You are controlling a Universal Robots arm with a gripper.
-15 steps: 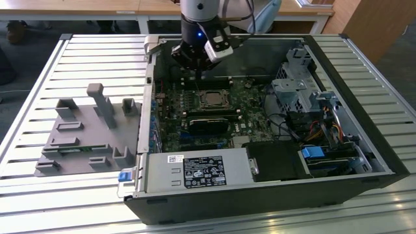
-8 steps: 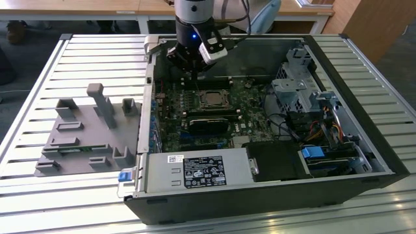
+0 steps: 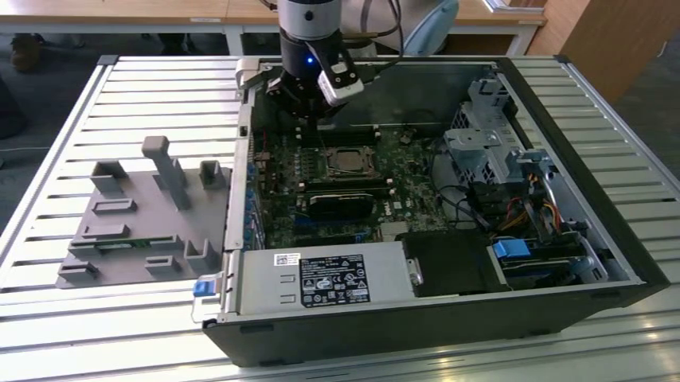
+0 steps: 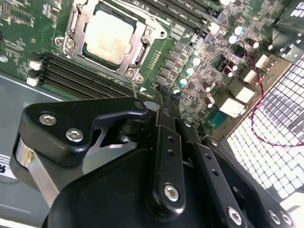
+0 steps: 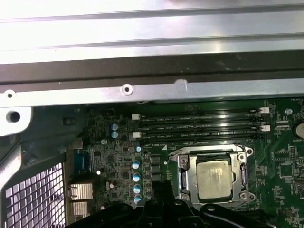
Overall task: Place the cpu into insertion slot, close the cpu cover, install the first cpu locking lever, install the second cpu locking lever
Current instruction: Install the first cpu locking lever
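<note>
We see the cpu (image 4: pixel 108 35) framed by the lowered cover (image 4: pixel 144 47). Our gripper (image 4: pixel 164 99) hangs clenched, nr the cover's corner.

Dull silver metal is seen on the cpu (image 4: pixel 108 35), brighter bare metal on the cpu cover (image 4: pixel 141 47), and a matt black finish with shiny screw heads (image 4: pixel 171 192) on the gripper (image 4: pixel 164 97).
</note>
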